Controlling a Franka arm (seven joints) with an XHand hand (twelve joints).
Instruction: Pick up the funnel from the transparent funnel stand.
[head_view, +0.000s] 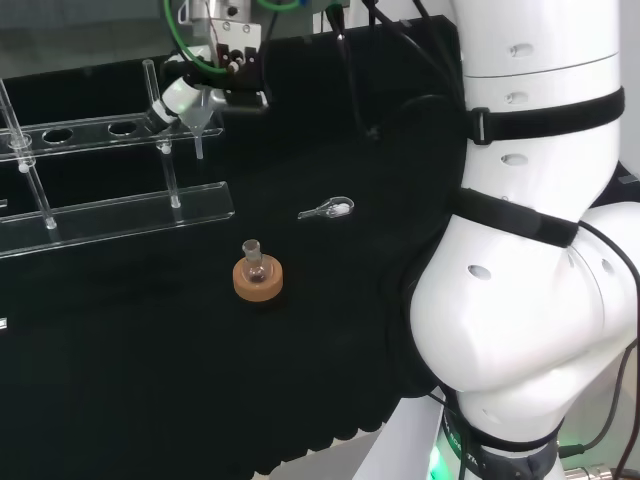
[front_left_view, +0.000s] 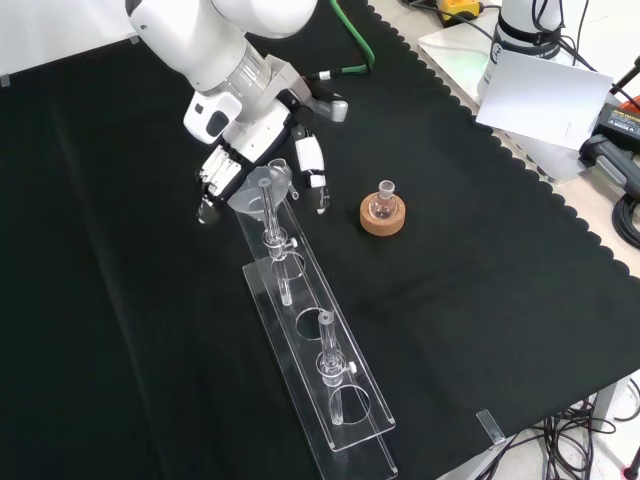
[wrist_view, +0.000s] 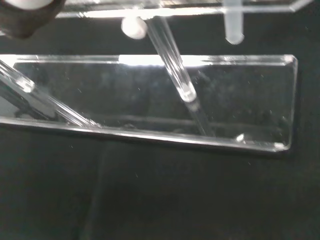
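The clear funnel (head_view: 188, 103) hangs tilted at the right end of the transparent stand's upper rail (head_view: 90, 132) in the head view, its stem pointing down just past the end post. My hand (head_view: 228, 55) is above it with fingers spread round the cone. From the front, the funnel (front_left_view: 252, 190) sits at the stand's (front_left_view: 345, 420) far end, with the hand (front_left_view: 262, 128) open over it. In the wrist view the upright funnel stem (wrist_view: 172, 67) ends a little above the stand's base plate (wrist_view: 125, 95).
A small round flask on a cork ring (head_view: 257, 278) stands on the cloth to the right of the stand in the front view (front_left_view: 383, 213). A small clear piece (head_view: 328, 208) lies beyond it. The arm's white links (head_view: 530, 250) stand at the head view's right.
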